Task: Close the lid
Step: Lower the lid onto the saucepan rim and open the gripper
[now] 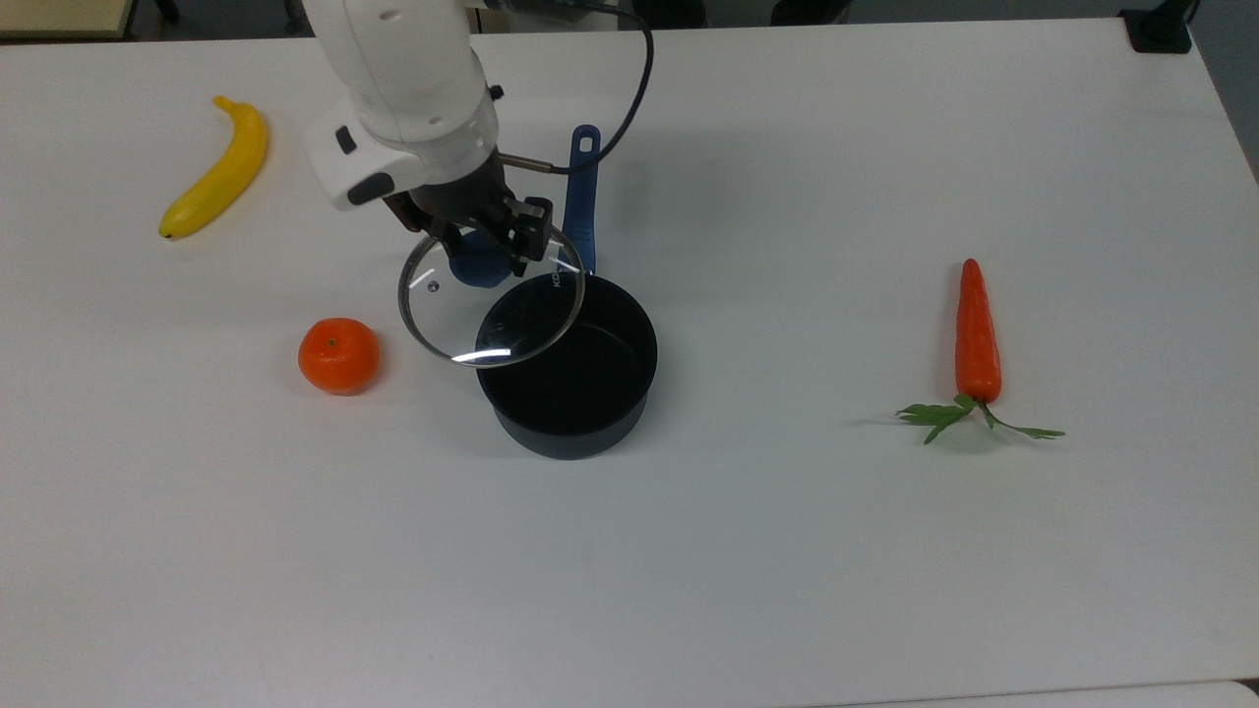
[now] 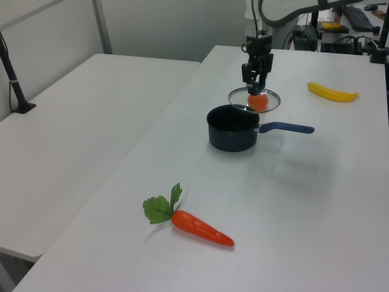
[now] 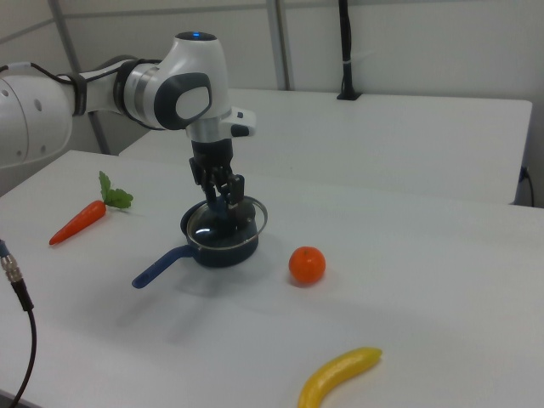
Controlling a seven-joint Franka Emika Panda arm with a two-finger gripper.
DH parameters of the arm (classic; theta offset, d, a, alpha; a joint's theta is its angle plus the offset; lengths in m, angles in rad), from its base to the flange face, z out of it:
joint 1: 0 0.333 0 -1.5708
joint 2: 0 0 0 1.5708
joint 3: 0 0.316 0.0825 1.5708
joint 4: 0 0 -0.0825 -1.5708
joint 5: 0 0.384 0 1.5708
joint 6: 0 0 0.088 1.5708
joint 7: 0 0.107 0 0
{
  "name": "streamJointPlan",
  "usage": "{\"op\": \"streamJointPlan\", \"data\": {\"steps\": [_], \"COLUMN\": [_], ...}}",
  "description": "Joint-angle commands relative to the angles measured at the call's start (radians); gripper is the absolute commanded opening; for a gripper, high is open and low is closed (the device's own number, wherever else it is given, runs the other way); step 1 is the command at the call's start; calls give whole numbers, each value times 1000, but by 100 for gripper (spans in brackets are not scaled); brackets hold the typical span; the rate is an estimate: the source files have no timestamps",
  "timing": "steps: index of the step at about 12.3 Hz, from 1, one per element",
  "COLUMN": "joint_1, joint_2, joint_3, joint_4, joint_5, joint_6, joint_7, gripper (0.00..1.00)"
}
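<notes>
The round glass lid (image 1: 482,305) (image 2: 254,99) (image 3: 234,218) with a metal rim hangs in the air, held by its blue knob (image 1: 479,264). My gripper (image 1: 482,251) (image 2: 256,81) (image 3: 223,194) is shut on that knob. The dark saucepan (image 1: 580,388) (image 2: 231,128) (image 3: 223,245) stands open on the table, its blue handle (image 1: 580,192) pointing to the top view's top. In the top view the lid overlaps the pan's upper left rim and sits mostly to its left. In the right view the lid hovers just above the pan.
An orange (image 1: 338,355) (image 3: 307,264) lies to the top view's left of the pan. A banana (image 1: 216,167) (image 2: 332,92) (image 3: 338,378) lies at the top view's far left. A carrot (image 1: 977,339) (image 2: 197,227) (image 3: 78,219) with green leaves rests at the top view's right on the white table (image 1: 787,541).
</notes>
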Motion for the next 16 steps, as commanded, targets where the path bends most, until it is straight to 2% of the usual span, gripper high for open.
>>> {"op": "streamJointPlan", "data": {"steps": [1,6,8,14,16], "joint_1": [59,81,82,95,95], "joint_2": [97,113,145,186,192], "joint_3": [-44,-44,-40,-33,-33], "joint_4": [131,162,197,222,217], "joint_5": [40,83,83,85,83], "joint_6": [-12,-11,-11,-3,-6], "joint_7": [83,85,87,97,96], "gripper": [27,27,27,28,32]}}
